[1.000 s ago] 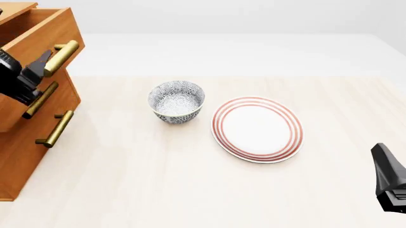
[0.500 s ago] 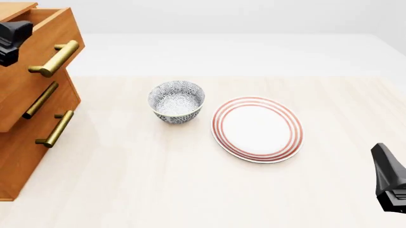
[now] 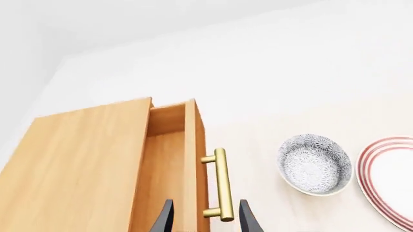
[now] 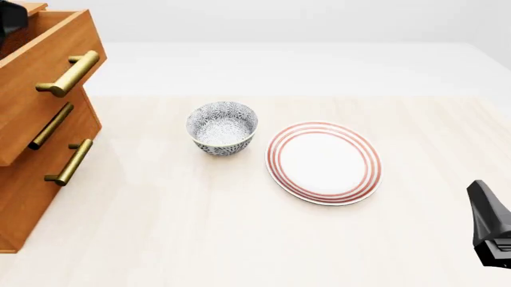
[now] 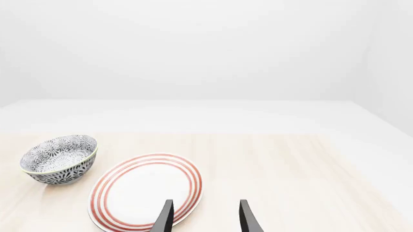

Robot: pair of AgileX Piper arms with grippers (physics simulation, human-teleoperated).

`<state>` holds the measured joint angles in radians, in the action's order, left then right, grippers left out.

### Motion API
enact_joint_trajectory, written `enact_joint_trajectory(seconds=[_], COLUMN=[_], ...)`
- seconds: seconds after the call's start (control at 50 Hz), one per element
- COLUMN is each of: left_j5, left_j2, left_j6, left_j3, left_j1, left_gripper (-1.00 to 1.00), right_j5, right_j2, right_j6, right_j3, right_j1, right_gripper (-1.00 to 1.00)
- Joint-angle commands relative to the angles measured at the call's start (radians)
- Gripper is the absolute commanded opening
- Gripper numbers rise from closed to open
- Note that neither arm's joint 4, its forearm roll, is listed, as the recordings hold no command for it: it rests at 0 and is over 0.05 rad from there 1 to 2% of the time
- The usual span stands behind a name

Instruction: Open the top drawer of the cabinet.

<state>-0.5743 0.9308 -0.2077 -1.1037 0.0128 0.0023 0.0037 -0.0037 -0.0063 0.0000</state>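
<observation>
The cabinet point(image 4: 32, 203) stands at the table's left edge. Its top drawer point(image 4: 44, 51) is pulled out, and its brass handle point(image 4: 68, 73) is free. In the left wrist view I look down on the cabinet top point(image 3: 84, 159), the open top drawer point(image 3: 164, 164) and the handle point(image 3: 221, 183). My left gripper point(image 3: 204, 223) is open and empty, above the drawer front; only a dark bit of it point(image 4: 9, 15) shows in the front view's far left corner. My right gripper point(image 5: 205, 220) is open and empty, low at the near right point(image 4: 491, 233).
A blue-patterned bowl point(image 4: 222, 127) sits mid-table, with a red-ringed white plate point(image 4: 324, 162) to its right. Both also show in the right wrist view, the bowl point(image 5: 59, 158) and the plate point(image 5: 145, 191). Two lower drawer handles point(image 4: 68, 161) sit below the top drawer.
My left gripper has let go of the top drawer's handle and risen up and back toward the far left corner. The drawer stays pulled out. The right arm has not moved.
</observation>
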Motion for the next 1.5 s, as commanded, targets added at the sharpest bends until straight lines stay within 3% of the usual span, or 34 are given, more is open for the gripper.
enact_joint_trajectory(seconds=[0.02, 0.86, 0.88, 1.04, 1.5], left_j5=[-0.133, -0.134, -0.388, -0.386, -0.38], left_j2=[0.033, 0.033, 0.119, 0.12, 0.104], left_j6=[0.104, 0.104, 0.316, 0.355, 0.363], left_j3=[-0.085, -0.085, -0.201, -0.188, -0.166], left_j1=[0.046, 0.046, 0.02, 0.006, 0.035], left_gripper=[1.0, 1.0, 1.0, 1.0, 1.0], right_j5=[0.0, 0.0, 0.0, 0.0, 0.0], right_j2=[0.0, 0.0, 0.0, 0.0, 0.0], right_j6=[0.0, 0.0, 0.0, 0.0, 0.0], right_j3=[0.0, 0.0, 0.0, 0.0, 0.0], right_j1=[0.0, 0.0, 0.0, 0.0, 0.0], right_gripper=[1.0, 1.0, 1.0, 1.0, 1.0])
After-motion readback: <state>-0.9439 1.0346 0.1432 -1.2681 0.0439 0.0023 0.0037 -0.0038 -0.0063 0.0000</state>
